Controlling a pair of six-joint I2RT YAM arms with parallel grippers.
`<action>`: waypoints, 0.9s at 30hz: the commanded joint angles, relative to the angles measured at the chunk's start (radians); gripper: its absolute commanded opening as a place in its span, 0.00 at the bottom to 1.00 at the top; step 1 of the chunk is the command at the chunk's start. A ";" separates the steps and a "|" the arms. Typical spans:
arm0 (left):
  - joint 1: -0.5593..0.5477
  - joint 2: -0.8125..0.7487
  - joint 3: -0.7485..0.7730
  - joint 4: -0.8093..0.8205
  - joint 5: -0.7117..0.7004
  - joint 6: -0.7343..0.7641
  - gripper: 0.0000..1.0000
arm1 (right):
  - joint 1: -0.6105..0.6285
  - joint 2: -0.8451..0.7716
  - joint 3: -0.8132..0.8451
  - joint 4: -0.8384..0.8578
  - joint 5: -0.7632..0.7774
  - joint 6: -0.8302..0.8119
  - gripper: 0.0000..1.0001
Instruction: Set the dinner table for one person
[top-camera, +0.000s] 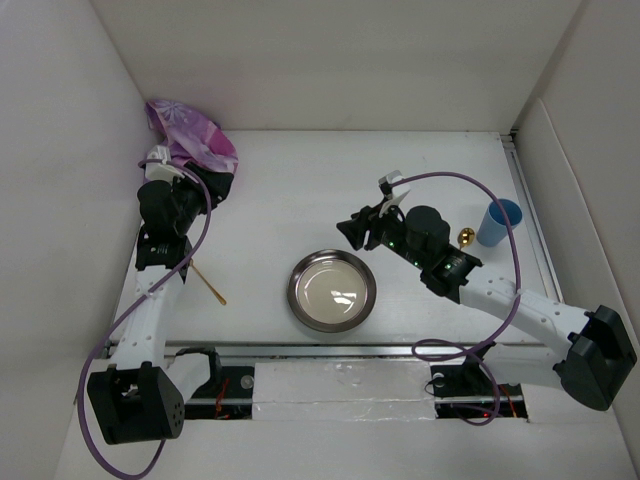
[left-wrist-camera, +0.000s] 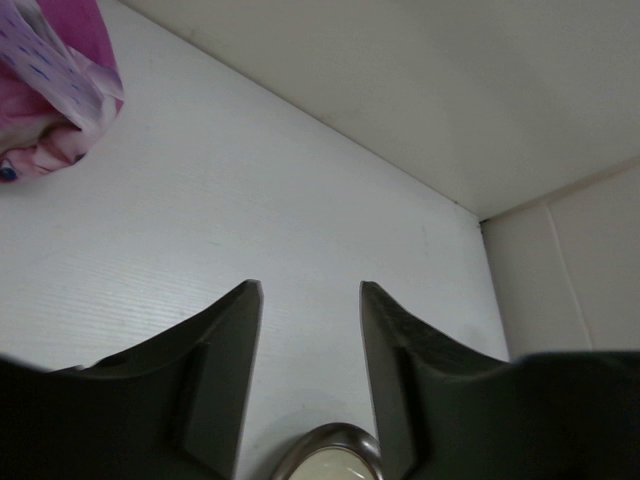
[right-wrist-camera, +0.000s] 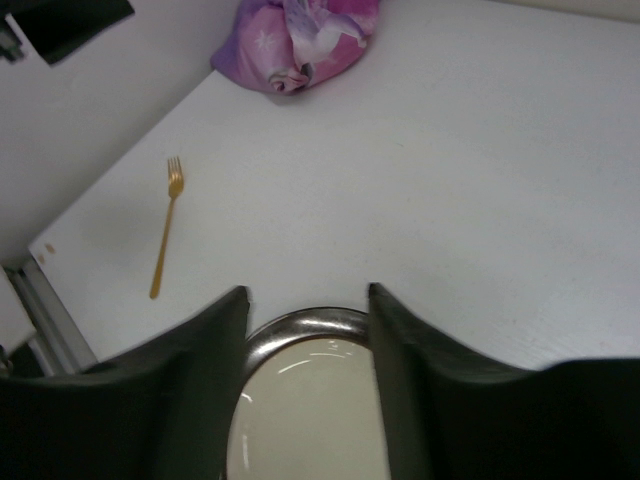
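**Both arms over the table, jaws apart and empty**

The left arm runs from its base up the left side of the table (top-camera: 300, 180), with its wrist bent inward just beside the crumpled purple placemat (top-camera: 195, 135) in the far left corner. The right arm reaches from the near right corner and folds back toward the middle, its wrist pointing left.

The table is a plain white, wide rectangular top. It has white walls on three sides and a metal rail (top-camera: 300, 350) along the near edge. It lies under both arms and fills most of the overhead view.

On the table, a round metal plate (top-camera: 293, 290) sits near the middle of the near edge. A gold fork (top-camera: 210, 285) lies to its left, well apart from it. A blue cup (top-camera: 498, 222) stands upright by the right edge. A small gold thing (top-camera: 466, 236) is just beside the cup, too small to name.

The left gripper (left-wrist-camera: 310, 350) is spread wide above the bare top, with nothing between its fingers. The plate's rim shows below the gap. The right gripper (right-wrist-camera: 308, 350) is also spread and empty, and it hangs above the plate's far rim without touching it
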 joint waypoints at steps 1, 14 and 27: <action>0.006 0.004 -0.013 0.128 -0.071 -0.028 0.37 | -0.005 0.000 0.009 0.084 -0.054 0.006 0.43; 0.006 0.697 0.630 -0.232 -0.488 0.201 0.58 | -0.045 0.011 0.008 0.068 -0.054 0.007 0.53; 0.028 1.161 1.092 -0.418 -0.550 0.208 0.55 | -0.054 0.101 0.043 0.052 -0.075 -0.003 0.59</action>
